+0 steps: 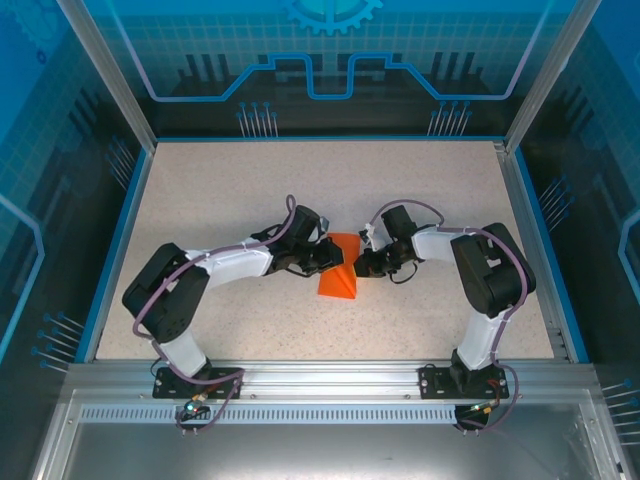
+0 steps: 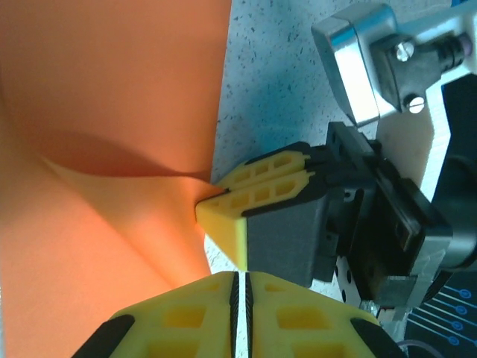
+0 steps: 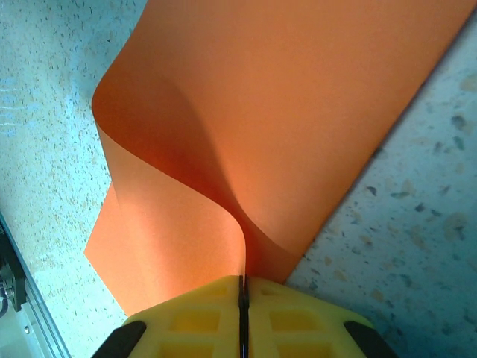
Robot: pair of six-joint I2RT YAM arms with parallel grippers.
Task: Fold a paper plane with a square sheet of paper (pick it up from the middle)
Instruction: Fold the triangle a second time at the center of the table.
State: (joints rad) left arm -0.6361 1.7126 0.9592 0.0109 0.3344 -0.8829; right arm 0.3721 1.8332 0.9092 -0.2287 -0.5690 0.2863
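Speckled desk (image 1: 200,200) carries the orange sheet of paper (image 1: 338,282) at its centre, partly folded. At the sheet's 10 o'clock the left gripper (image 1: 330,257) has its jaws all but together. At 2 o'clock the right gripper (image 1: 362,266) has its jaws clamped on a raised ridge of the paper.

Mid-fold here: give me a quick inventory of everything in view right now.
sheet of paper: one, orange, curled, table centre
table: one, speckled beige, blue-edged, middle of view
enclosure panels: several, blue, around the table
mounting rail: one, silver, near edge
arms: two, white and black, bolted to the rail
left end effector: one, yellow, nearly closed, beside the paper
right end effector: one, yellow, shut on the paper's edge
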